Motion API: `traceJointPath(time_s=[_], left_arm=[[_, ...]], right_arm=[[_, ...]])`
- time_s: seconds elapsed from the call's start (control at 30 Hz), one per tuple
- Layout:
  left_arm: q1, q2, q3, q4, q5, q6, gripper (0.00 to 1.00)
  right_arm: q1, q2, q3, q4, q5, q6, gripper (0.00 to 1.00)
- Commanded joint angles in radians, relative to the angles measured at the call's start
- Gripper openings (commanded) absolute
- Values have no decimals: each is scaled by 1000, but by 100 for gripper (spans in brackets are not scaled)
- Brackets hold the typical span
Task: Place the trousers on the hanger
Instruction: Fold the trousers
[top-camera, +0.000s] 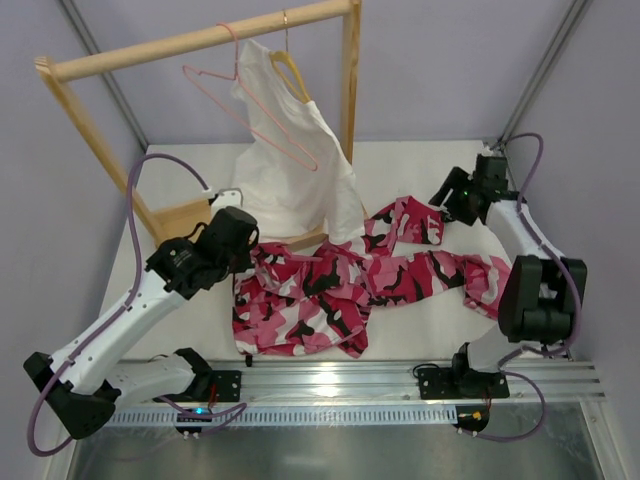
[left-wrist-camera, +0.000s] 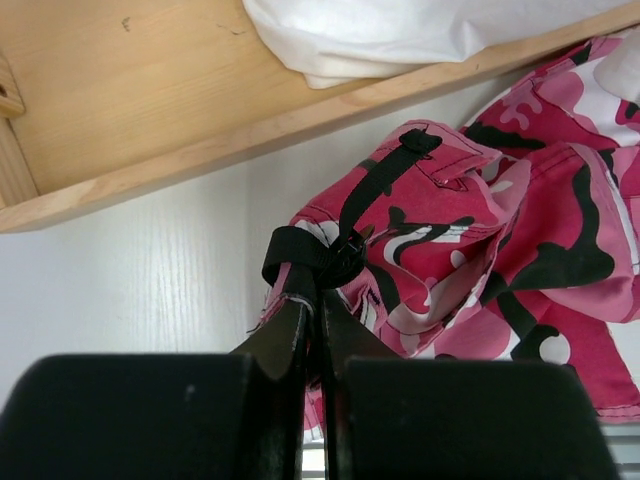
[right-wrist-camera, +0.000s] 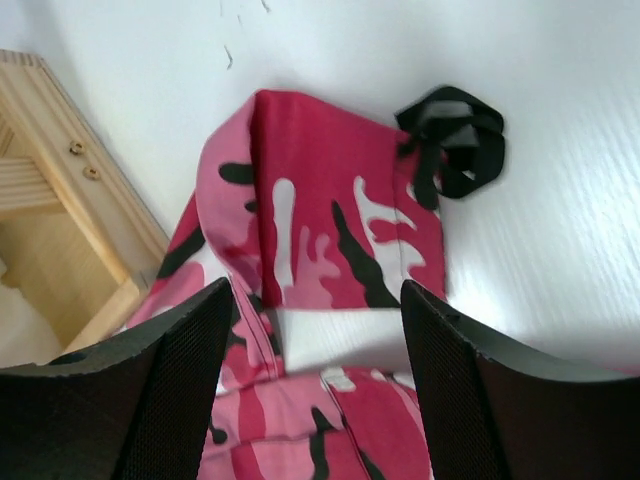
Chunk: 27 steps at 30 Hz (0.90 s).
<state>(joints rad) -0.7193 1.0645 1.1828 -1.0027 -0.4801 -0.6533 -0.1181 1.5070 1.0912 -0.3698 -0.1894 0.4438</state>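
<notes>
**On the white table: trousers lying loose, hanger hanging bare**

Across the table, one pair of camouflage trousers is lying crumpled, waist toward the left arm, legs trailing right. One leg end is disappearing behind the right forearm in the top view. The hem of one white garment is draping over the trousers' upper edge and hiding that part.

One wooden rack is carrying two hangers. The pink wire hanger is hanging empty from the rail, well apart from the trousers. The tan wooden hanger is mostly hiding under the white garment, with only its shoulder and hook showing.

Two grippers counted. The left gripper is pinching a black strap sewn to the trousers, its fingers pressing together. From above, its tips are hidden under the wrist. The right gripper is hovering with fingers spread wide over a trouser leg end, gripping nothing. A second black strap is lying bunched just beyond that leg end.
</notes>
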Motion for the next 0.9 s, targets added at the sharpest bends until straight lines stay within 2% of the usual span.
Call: traceJointPath(time_s=[0.0, 0.07, 0.1, 0.23, 0.33, 0.47, 0.67, 0.77, 0.8, 0.87], left_arm=[[4, -34, -14, 47, 23, -17, 0], [4, -40, -20, 55, 44, -19, 0], [3, -44, -29, 70, 57, -23, 0], [4, -51, -51, 111, 107, -28, 0], [4, -58, -69, 154, 164, -14, 0], [3, -75, -69, 156, 156, -11, 0], [4, -78, -72, 165, 152, -8, 0], [4, -72, -78, 173, 156, -8, 0], [3, -71, -78, 171, 156, -9, 0], [4, -67, -80, 165, 143, -12, 0]], right_arm=[[118, 114, 189, -66, 112, 44, 71], [178, 165, 235, -60, 146, 73, 72], [207, 227, 298, -95, 218, 105, 72], [228, 403, 461, -222, 347, 145, 71], [251, 472, 470, -175, 305, 139, 71], [265, 530, 507, -192, 332, 157, 70], [265, 594, 518, -120, 260, 156, 67], [267, 616, 547, -132, 277, 153, 53], [267, 621, 562, -133, 284, 150, 35], [264, 621, 590, -139, 313, 119, 17]])
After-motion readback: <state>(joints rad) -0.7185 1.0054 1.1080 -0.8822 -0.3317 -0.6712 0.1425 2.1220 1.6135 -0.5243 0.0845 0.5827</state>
